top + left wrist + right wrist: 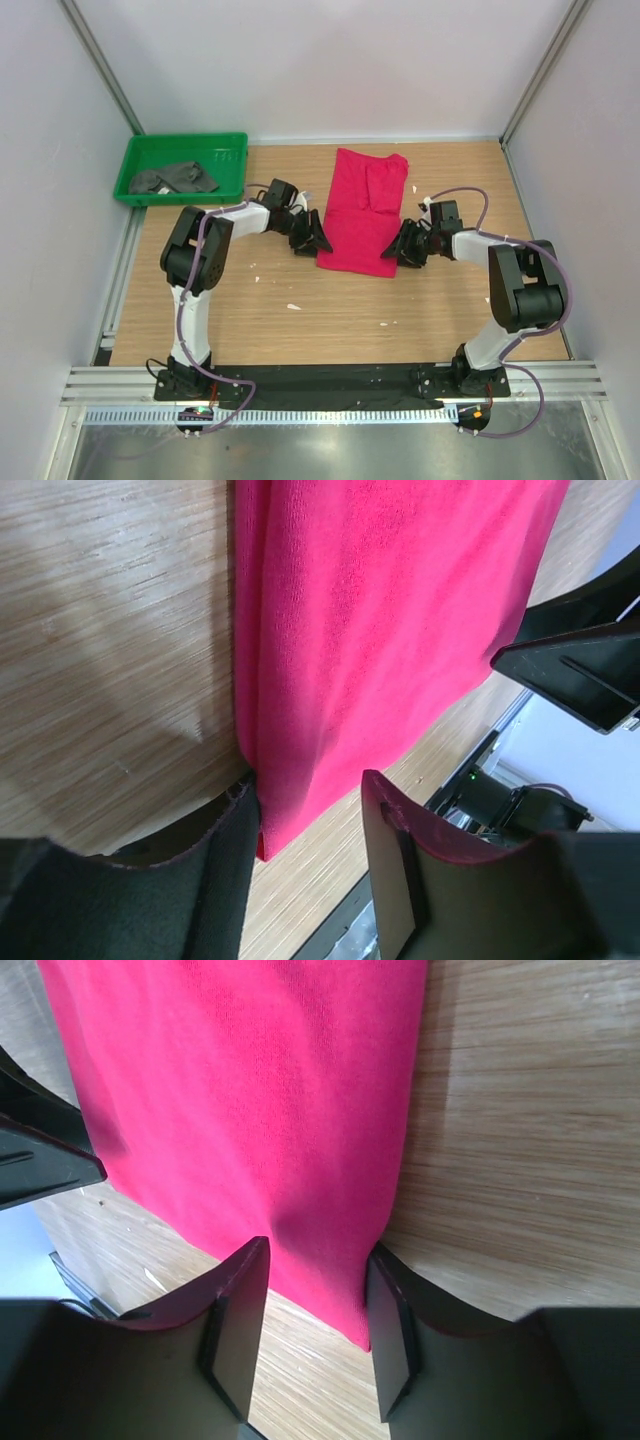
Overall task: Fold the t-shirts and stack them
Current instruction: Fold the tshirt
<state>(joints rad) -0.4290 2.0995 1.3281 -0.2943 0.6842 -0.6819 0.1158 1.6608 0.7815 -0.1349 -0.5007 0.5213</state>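
The crimson-red t-shirt [362, 212] lies folded into a long strip on the wooden table [330, 310], its sleeves folded in at the far end. My left gripper [312, 237] is at its near left corner and my right gripper [405, 245] at its near right corner. In the left wrist view the shirt [380, 610] has its corner between the open jaws of the gripper [305, 830], against the left finger [215, 870]. In the right wrist view the open gripper [315, 1305] straddles the shirt's [250, 1090] corner. The dark grey t-shirt [175, 178] lies crumpled in the green tray.
The green plastic tray [230, 145] stands at the back left corner. White walls with metal posts enclose the table on three sides. Small white specks lie on the wood in front of the shirt. The arm bases sit on a black rail at the near edge.
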